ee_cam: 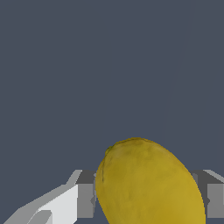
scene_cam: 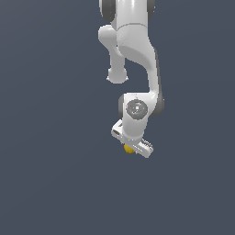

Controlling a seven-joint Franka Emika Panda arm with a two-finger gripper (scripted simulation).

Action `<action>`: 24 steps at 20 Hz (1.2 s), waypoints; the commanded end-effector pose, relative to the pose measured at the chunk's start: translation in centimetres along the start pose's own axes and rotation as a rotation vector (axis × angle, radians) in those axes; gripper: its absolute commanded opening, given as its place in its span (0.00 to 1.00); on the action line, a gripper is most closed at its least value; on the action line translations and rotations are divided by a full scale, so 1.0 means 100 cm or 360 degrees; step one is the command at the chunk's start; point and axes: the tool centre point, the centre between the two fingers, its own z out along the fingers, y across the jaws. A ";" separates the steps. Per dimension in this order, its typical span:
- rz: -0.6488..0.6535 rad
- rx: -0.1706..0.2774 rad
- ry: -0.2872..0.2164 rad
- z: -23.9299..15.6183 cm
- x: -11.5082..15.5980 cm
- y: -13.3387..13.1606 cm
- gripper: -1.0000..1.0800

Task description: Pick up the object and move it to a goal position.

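The object (ee_cam: pixel 148 183) is a yellow-ochre, lemon-like lump that fills the space between the two grey finger pads (ee_cam: pixel 86 199) in the wrist view. Both pads press against its sides, so my gripper (ee_cam: pixel 146 197) is shut on it. In the exterior view only a small yellow part of the object (scene_cam: pixel 129 149) peeks out under the white gripper (scene_cam: pixel 133 148), which hangs from the white arm (scene_cam: pixel 137 55) near the middle of the picture. No goal marker shows in either view.
Plain dark grey-blue ground (scene_cam: pixel 46 160) surrounds the arm on all sides in the exterior view. No other objects, containers or edges are visible.
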 end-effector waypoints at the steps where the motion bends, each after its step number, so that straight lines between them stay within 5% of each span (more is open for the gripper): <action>1: 0.0000 0.0003 0.0002 -0.012 -0.002 0.003 0.00; 24: 0.0002 0.0003 0.0002 -0.228 -0.056 0.057 0.00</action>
